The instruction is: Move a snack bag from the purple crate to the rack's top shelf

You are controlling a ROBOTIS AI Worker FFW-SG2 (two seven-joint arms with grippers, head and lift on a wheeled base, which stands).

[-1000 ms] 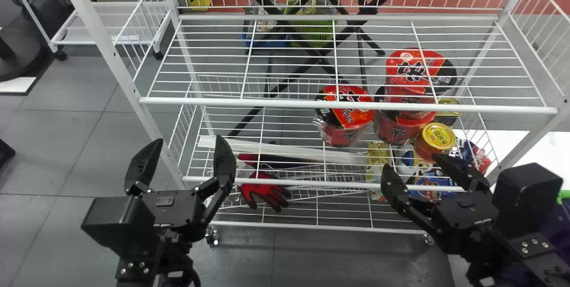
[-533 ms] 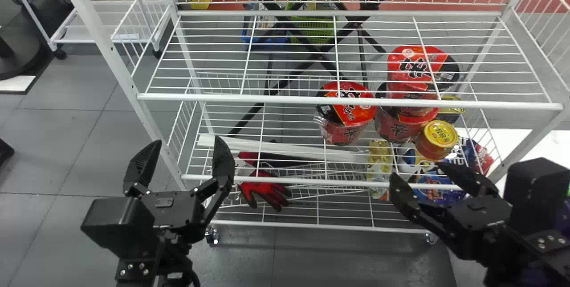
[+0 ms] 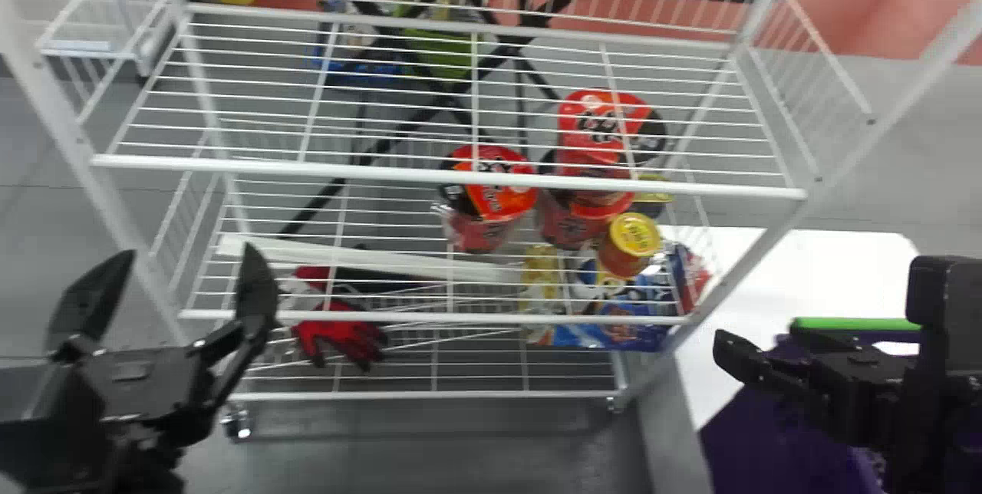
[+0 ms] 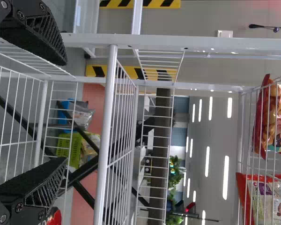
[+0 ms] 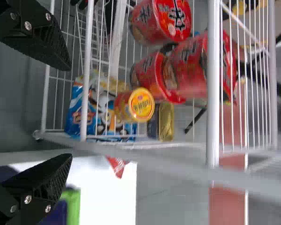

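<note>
- Right black two-fingered gripper (image 3: 756, 335) hangs to the right of the white wire rack (image 3: 460, 172), its fingers spread wide and empty.
- Left black two-fingered gripper (image 3: 188, 248) is in front of the rack's left end, also wide and empty.
- Deep purple crate (image 3: 748, 433), with a bright green bar (image 3: 851, 323) near it, is to the rack's right, by a white tabletop (image 3: 798, 264). Its contents are too hidden to tell, so the exact snack bag for the task cannot be picked out.
- High on the rack are an upper red-edged, see-through snack bag (image 4: 274, 117) and another red-and-white snack bag (image 4: 267, 199).
- Lower in the rack's right half are red-and-black noodle cups (image 3: 495, 191), a yellow-lidded round tub (image 3: 633, 235) and blue glossy packets (image 3: 614, 333).
- Red-and-black fabric gloves (image 3: 337, 331) lie in the rack's lower left part.
</note>
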